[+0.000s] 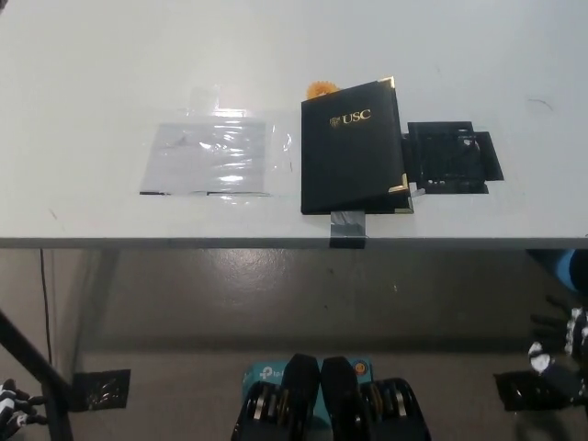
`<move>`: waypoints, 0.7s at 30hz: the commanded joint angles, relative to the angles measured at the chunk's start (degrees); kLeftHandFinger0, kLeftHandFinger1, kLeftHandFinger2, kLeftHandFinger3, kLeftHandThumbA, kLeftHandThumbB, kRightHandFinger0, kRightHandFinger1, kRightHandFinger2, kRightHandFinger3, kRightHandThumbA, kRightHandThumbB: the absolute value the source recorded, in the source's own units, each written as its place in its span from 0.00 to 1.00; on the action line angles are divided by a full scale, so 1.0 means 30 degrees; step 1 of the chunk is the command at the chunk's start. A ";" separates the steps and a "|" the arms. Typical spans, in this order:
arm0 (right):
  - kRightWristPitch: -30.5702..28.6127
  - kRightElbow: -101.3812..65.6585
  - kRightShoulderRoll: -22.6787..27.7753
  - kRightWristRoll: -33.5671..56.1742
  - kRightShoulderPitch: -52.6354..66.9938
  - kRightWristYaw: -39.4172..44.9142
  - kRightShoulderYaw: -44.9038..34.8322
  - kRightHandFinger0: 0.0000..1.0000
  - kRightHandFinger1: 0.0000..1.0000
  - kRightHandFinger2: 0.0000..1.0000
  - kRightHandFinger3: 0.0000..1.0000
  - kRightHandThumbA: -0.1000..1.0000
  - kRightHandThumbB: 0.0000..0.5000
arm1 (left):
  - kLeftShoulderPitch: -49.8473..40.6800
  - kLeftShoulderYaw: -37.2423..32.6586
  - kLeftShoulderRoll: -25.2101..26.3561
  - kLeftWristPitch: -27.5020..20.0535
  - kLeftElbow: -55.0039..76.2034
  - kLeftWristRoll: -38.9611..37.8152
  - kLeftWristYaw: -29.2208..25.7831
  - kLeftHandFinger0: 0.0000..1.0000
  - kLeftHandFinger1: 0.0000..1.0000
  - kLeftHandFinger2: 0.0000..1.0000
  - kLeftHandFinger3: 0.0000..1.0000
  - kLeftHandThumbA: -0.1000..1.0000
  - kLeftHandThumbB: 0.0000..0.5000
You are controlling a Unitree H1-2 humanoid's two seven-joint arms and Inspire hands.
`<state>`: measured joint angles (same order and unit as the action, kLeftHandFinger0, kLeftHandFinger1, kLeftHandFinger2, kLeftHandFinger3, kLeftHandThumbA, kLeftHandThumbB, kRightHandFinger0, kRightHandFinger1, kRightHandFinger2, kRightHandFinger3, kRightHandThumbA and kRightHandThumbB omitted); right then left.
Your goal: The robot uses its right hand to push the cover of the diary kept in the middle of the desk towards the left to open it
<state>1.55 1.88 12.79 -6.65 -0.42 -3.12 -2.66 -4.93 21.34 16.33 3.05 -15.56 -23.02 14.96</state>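
Note:
A black diary [352,149] with gold "USC" lettering and gold corners lies closed in the middle of the white desk [110,55], its lower edge near the front edge. My black right hand [559,342] hangs low at the picture's right edge, below the desk and well away from the diary, open with its fingers apart and holding nothing. Only a sliver of my white left hand [13,402] shows, at the bottom left corner and also below desk level.
A clear plastic sheet [209,158] lies left of the diary. A black taped patch [452,158] sits just right of it. A strip of grey tape [347,228] hangs over the front edge under the diary. Something small and orange [319,89] peeks out behind the diary.

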 commanded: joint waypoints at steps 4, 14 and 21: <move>-0.0260 -0.3448 0.0585 -0.1535 -0.1154 0.0599 0.1039 0.64 0.64 0.65 0.82 0.51 0.02 | -0.0032 0.0066 0.0277 -0.0365 0.0186 -0.0499 0.0445 0.45 0.54 0.28 0.35 0.33 1.00; 0.1395 -0.6999 0.0463 -0.0361 -0.3776 0.2126 0.1779 0.68 0.63 0.65 0.77 0.46 0.01 | -0.0174 0.0108 0.0177 -0.0391 0.0082 -0.0685 0.0467 0.49 0.54 0.28 0.35 0.32 1.00; 0.3125 -0.5941 -0.0558 0.0986 -0.6370 0.1524 0.0450 0.68 0.59 0.54 0.71 0.37 0.05 | -0.0183 0.0095 0.0177 -0.0309 0.0084 -0.0751 0.0410 0.46 0.53 0.28 0.35 0.31 1.00</move>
<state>7.01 -16.21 12.45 -7.67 -15.43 1.48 1.09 -5.36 21.34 16.27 3.07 -16.07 -24.08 15.18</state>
